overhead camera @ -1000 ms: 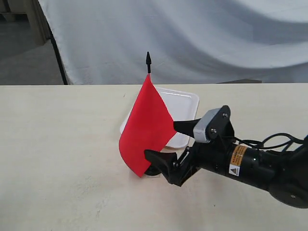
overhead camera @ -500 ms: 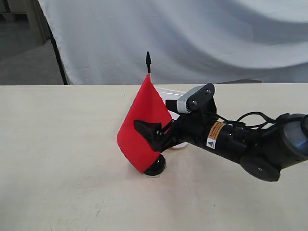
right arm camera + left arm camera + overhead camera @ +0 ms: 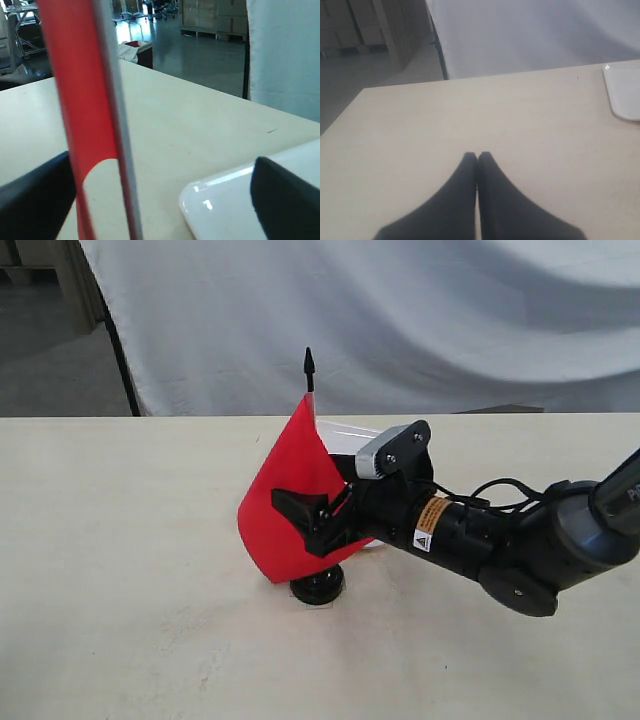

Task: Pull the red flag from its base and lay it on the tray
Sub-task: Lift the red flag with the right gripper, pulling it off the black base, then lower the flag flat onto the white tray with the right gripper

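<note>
currently gripped: nothing; neither arm holds any object.
red flag (image 3: 285,505): upright, pole foot seated in the base, cloth hanging toward the camera and hiding most of the pole in the exterior view; only the pointed black tip (image 3: 309,362) shows above it.
base (image 3: 318,588): small black disc flat on the table (image 3: 120,540), directly under the flag and in front of the tray.
tray (image 3: 345,437): white, just behind flag and base, mostly screened by cloth and arm; nothing seen in the part that shows.
right gripper (image 3: 162,165): fingers spread, one on each side of the pole (image 3: 117,125), which runs through the gap nearer one finger; whether that finger touches the cloth cannot be told.
reason for this pose: judged to bracket the pole partway up so a closing pinch can draw it straight up out of the centre hole.
left gripper (image 3: 476,156): fingers pressed together, hovering over bare table with a tray corner at the view's edge; apparently parked clear of the work.
task status: flag not yet off its base; grasp not made.
handling note: loose cloth may get pinched with the pole; the light base may lift with it.
</note>
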You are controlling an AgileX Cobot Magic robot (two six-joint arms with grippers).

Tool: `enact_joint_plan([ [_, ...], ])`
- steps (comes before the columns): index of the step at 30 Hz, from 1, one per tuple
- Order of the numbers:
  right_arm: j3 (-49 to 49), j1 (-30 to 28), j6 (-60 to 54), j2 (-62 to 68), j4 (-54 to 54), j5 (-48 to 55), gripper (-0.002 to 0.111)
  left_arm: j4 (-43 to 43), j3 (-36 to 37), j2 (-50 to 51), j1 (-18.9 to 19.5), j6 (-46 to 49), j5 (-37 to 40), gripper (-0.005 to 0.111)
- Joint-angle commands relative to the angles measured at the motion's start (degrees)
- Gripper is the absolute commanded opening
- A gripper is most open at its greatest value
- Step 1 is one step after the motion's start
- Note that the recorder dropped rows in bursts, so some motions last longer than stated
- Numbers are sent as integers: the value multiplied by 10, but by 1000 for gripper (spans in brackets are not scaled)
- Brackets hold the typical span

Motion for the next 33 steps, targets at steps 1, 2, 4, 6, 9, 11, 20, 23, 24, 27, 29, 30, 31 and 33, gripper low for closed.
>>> enact_joint_plan([
  [1,-4,14,-18,0,-2,-2,45,3,1,-1,0,-2,-4,0],
  [2,-4,14,-24,0,-6,-1,27,3,1,-1,0,-2,-4,0],
  [4,-4,14,-28,0,-21,2,1,3,1,-1,0,-2,-4,0],
  [6,-4,14,-38,-1,-26,3,0,3,1,-1,0,-2,-4,0],
  [9,-3,14,-48,-19,-30,17,-1,3,1,-1,0,-2,-4,0],
  [11,-3,14,-48,-44,-30,26,-1,3,1,-1,0,-2,-4,0],
  [20,-69,14,-280,-250,49,326,-1,3,1,-1,0,-2,-4,0],
  [23,-118,14,-440,-223,103,437,-1,3,1,-1,0,-2,-4,0],
  [24,-149,14,-527,-193,138,478,-1,3,1,-1,0,-2,-4,0],
  [27,-231,14,-723,-93,201,553,-1,3,1,-1,0,-2,-4,0],
  [29,-263,15,-802,-44,201,554,-1,3,1,-1,0,-2,-4,0],
  [30,-270,15,-825,-32,201,552,-1,3,1,-1,0,-2,-4,0],
  [31,-277,14,-857,-19,201,552,-1,3,1,-1,0,-2,-4,0],
  [33,-288,9,-958,15,201,550,-1,3,1,-1,0,-2,-4,0],
])
